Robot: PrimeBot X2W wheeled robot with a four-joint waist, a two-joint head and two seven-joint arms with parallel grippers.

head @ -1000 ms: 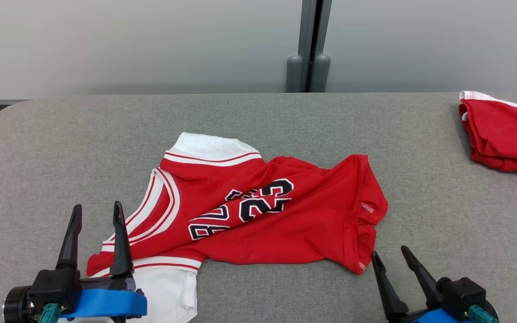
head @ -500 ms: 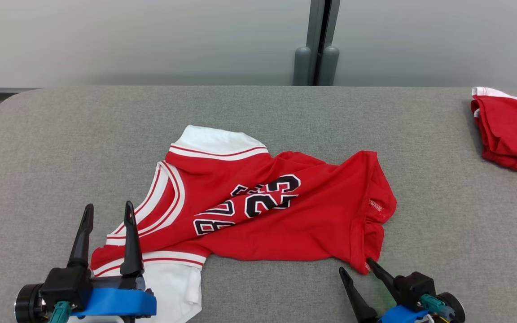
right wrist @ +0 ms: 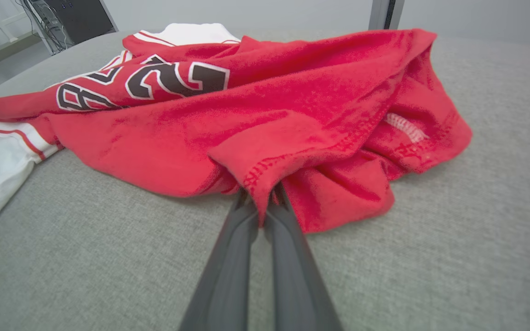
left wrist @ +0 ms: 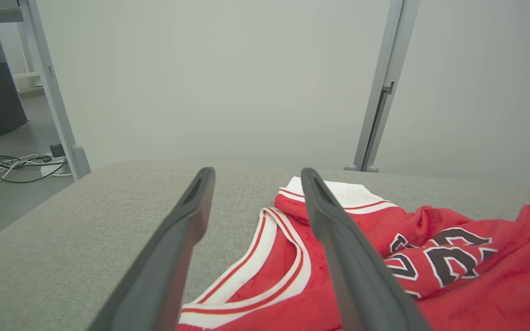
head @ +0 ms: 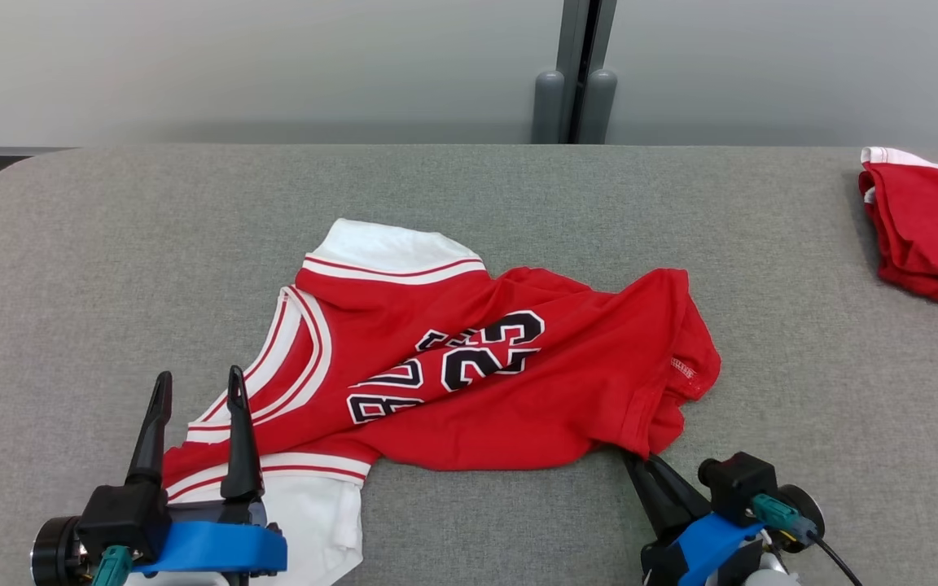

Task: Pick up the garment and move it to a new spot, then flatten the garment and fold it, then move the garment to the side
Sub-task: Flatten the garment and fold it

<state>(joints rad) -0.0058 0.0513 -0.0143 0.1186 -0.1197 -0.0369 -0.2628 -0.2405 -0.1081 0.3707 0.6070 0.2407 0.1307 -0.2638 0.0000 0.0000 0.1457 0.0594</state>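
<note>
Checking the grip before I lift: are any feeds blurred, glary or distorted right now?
Head view: even, soft light, no glare, crumpled red basketball jersey sharp on the grey fabric table. Left wrist view: open jaws soft near the lens, jersey clear. Right wrist view: wide-angle stretch, jaws blurred, yet the red hem pinched between them reads clearly.

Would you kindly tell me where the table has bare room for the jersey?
Bare table lies left of the jersey, along the far edge behind it, and between it and the folded red garment at right. The near edge is crowded: the open left pincer and the right pincer, shut on the jersey.
</note>
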